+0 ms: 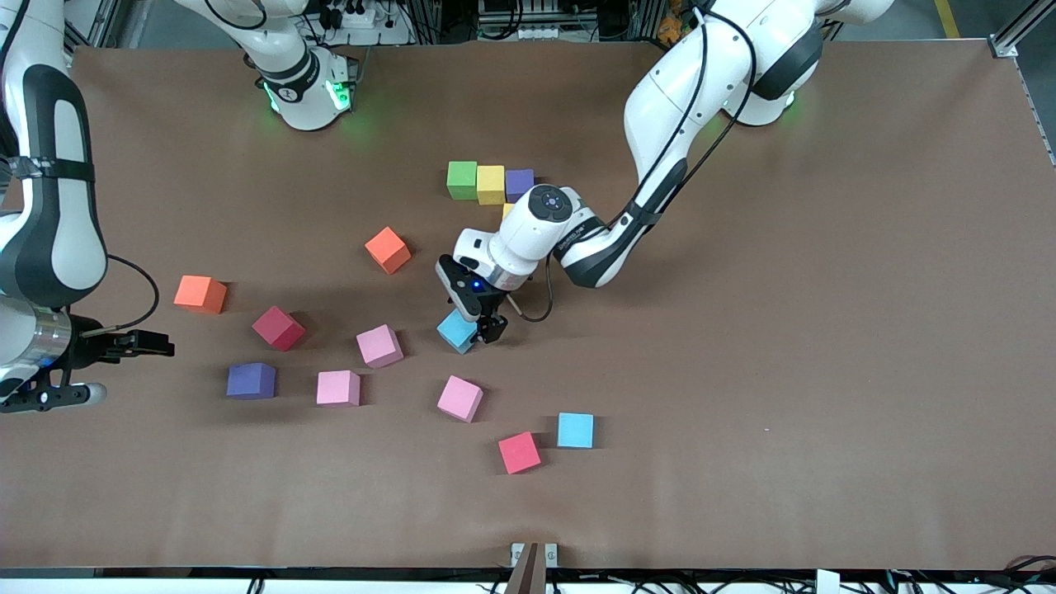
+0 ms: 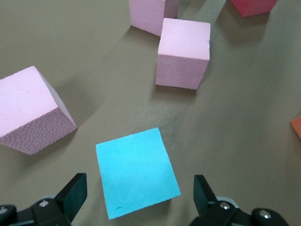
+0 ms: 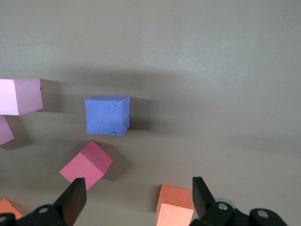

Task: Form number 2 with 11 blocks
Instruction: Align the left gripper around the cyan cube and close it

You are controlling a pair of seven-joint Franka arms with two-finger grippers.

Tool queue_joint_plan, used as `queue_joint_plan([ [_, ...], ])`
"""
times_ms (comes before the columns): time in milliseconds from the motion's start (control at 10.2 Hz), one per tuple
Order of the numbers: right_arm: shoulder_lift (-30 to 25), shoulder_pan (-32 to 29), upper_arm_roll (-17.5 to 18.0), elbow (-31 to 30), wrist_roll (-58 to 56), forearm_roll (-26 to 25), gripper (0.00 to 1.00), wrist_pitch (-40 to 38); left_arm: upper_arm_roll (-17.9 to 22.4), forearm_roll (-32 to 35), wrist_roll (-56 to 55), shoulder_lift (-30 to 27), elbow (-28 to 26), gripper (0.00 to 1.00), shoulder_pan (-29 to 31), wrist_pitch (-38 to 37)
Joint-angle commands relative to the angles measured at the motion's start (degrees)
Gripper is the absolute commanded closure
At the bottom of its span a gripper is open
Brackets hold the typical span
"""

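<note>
Item: left gripper [image 1: 481, 328], fingers [image 2: 75, 190] spread wide and released, straddling a small matte light-blue cube [image 2: 137, 172] with a gap at either face; nothing grasped yet. Judged step: pick of this cube for the figure. To do it well, lower until the fingertips sit beside the cube's mid-height, square the fingers to its flat sides, since the cube lies slightly turned between them, then close evenly so it does not twist; lift clear of the pale pink cube [image 1: 379, 346] at its 9 o'clock. Pose: left arm reaches from its base down to mid-worktop, wrist bent steeply downward, hand angled toward 7 o'clock in the front view. Destination: the started row of green cube [image 1: 462, 179], yellow cube [image 1: 491, 184] and purple cube [image 1: 520, 183], touching side by side, at 12 o'clock from the gripper. Item: right gripper [image 1: 140, 342], fingers released and empty, waiting over the brown worktop [image 1: 825, 330] at the right arm's end, near an orange cube [image 1: 200, 294].
</note>
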Motion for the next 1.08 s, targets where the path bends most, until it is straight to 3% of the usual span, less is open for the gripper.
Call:
queue_joint_plan([
  [0,-0.02,-0.72,0.55,0.31,-0.92,1.01,0.00,-0.18,-0.11,-4.60,0.85,1.20,0.47,0.00,-0.19,0.87],
  [979,0.07,-0.80,0.55,0.31,-0.92,1.10,0.00,-0.09,-0.02,-5.67,-8.29,1.64,1.00,0.00,-0.54,2.10],
])
